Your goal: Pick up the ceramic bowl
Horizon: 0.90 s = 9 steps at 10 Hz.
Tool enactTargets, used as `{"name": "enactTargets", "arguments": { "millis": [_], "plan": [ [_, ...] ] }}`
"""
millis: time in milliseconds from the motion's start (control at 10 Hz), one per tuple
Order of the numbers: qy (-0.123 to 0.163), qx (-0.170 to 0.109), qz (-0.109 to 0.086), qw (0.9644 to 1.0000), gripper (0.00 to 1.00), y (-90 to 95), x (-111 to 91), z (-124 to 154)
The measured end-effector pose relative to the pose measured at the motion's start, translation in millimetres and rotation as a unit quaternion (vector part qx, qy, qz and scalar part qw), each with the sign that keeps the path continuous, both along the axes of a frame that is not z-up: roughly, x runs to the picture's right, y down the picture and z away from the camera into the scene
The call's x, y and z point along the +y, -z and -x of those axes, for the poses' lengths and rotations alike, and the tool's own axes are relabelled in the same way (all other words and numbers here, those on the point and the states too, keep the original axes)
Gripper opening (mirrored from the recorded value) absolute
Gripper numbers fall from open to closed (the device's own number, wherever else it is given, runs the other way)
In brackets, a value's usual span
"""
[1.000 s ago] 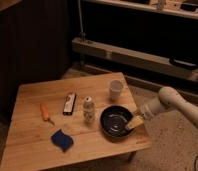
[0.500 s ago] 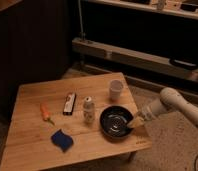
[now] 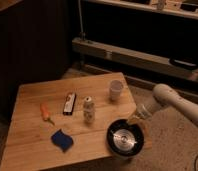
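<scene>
The ceramic bowl (image 3: 125,139) is wide, shallow and glossy black with a shiny inside. It sits on the wooden table (image 3: 37,152) near its front right corner. My gripper (image 3: 134,120) reaches in from the right on a white arm (image 3: 168,98). It is at the bowl's far right rim, just above or touching it. The contact point is hidden by the gripper itself.
A small white cup (image 3: 115,90) stands behind the bowl. A small white bottle (image 3: 88,110) stands left of the bowl. A black flat bar (image 3: 68,104), a toy carrot (image 3: 45,112) and a blue sponge (image 3: 62,140) lie farther left. Dark shelving stands behind the table.
The bowl now sits slightly nearer the table's front right corner. The gripper has stayed at the bowl's far right rim with only a small shift.
</scene>
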State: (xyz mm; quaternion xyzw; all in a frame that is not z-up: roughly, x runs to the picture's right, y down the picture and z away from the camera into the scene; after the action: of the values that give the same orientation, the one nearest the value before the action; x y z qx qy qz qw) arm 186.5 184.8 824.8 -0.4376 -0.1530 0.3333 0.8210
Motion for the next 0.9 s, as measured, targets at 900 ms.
{"name": "enactTargets", "arguments": {
  "millis": [900],
  "plan": [
    [0.048, 0.000, 0.030, 0.9984, 0.00, -7.7, -2, 13]
  ]
}}
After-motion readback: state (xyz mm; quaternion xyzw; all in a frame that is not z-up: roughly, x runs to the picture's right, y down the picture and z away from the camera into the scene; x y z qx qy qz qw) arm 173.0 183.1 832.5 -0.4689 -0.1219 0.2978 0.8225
